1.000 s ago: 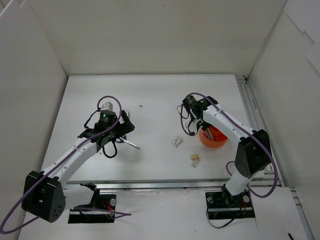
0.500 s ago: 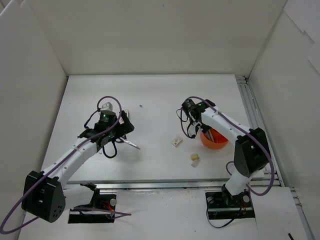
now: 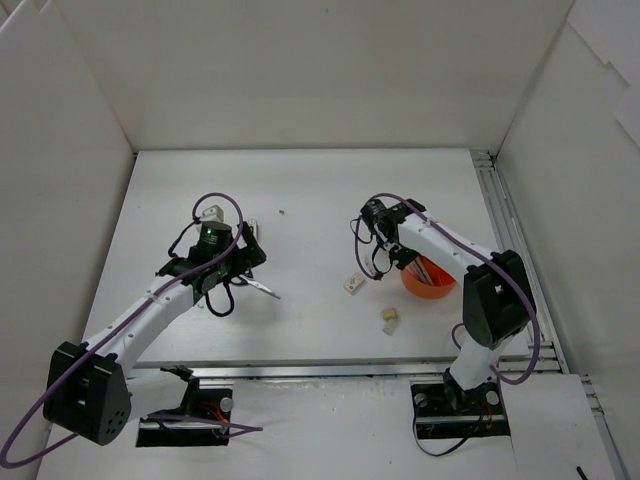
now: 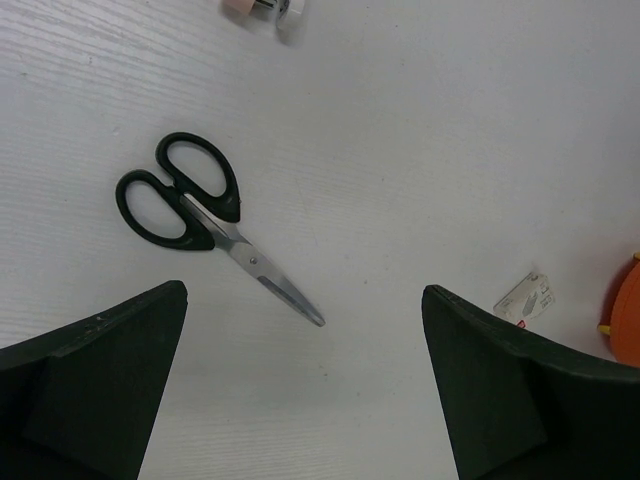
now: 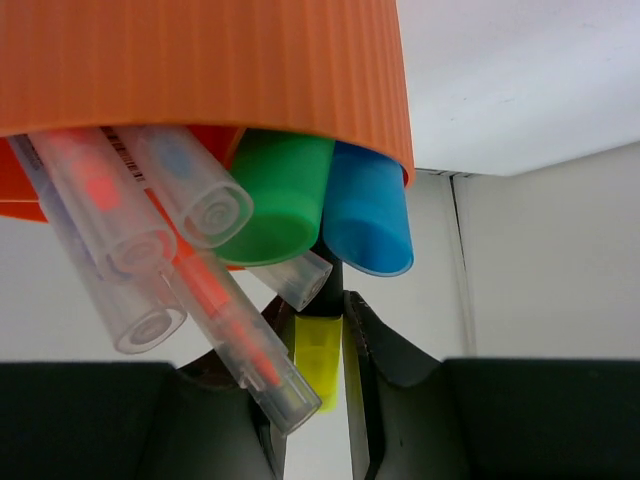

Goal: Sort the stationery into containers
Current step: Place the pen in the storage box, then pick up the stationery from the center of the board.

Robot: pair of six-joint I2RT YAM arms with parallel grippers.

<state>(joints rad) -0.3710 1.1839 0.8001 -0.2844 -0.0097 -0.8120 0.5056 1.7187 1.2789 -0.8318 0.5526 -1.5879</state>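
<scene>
The orange pot (image 3: pixel 432 284) stands at the table's right; its ribbed wall (image 5: pixel 200 60) fills the top of the right wrist view. Green-capped (image 5: pixel 280 195) and blue-capped (image 5: pixel 368 215) highlighters and clear pens (image 5: pixel 225 320) stick out of it. My right gripper (image 5: pixel 318 400) is shut on a yellow-tipped highlighter (image 5: pixel 320 360) at the pot's mouth. A white eraser (image 3: pixel 353 283) and a beige eraser (image 3: pixel 390 316) lie left of the pot. My left gripper (image 4: pixel 303 295) hangs open above the bare table, with nothing between its fingers.
Black-handled scissors (image 4: pixel 200 215) lie shut just ahead of the left gripper, also visible from above (image 3: pixel 258 288). A small beige and white item (image 4: pixel 265 8) lies beyond them. White walls enclose the table; a metal rail (image 3: pixel 505 215) runs along its right edge.
The right wrist has moved down while still gripping the highlighter. The left arm has not moved.
</scene>
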